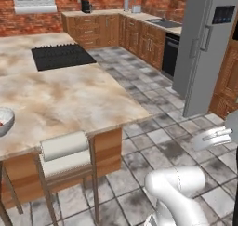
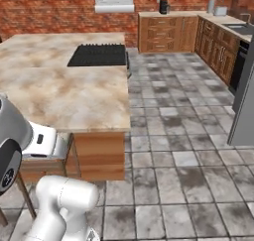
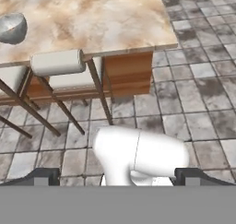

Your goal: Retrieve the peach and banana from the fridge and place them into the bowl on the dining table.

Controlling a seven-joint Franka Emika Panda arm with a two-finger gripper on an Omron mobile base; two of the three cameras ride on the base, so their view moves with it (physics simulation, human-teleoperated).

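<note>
The dining table [image 1: 69, 95] with its marbled beige top and black cooktop [image 1: 60, 56] fills the left of the left base view. The light grey bowl [image 1: 4, 120] stands near the table's left end, cut by the frame edge. A small reddish speck shows in it, and I cannot tell what it is. The bowl [image 3: 11, 27] also sits at the upper left of the hand view. The grey fridge [image 1: 207, 48] stands at the right with one door open. My gripper [image 3: 117, 177] is open, its fingertips [image 3: 46, 176] wide apart, holding nothing. Peach and banana are out of view.
Wooden stools with white cushions [image 1: 65, 155] [image 3: 60, 64] are tucked under the table's near edge. Grey tiled floor [image 1: 153, 127] lies between table and fridge. Wooden cabinets, a black oven [image 1: 169, 55] and a sink counter line the back wall.
</note>
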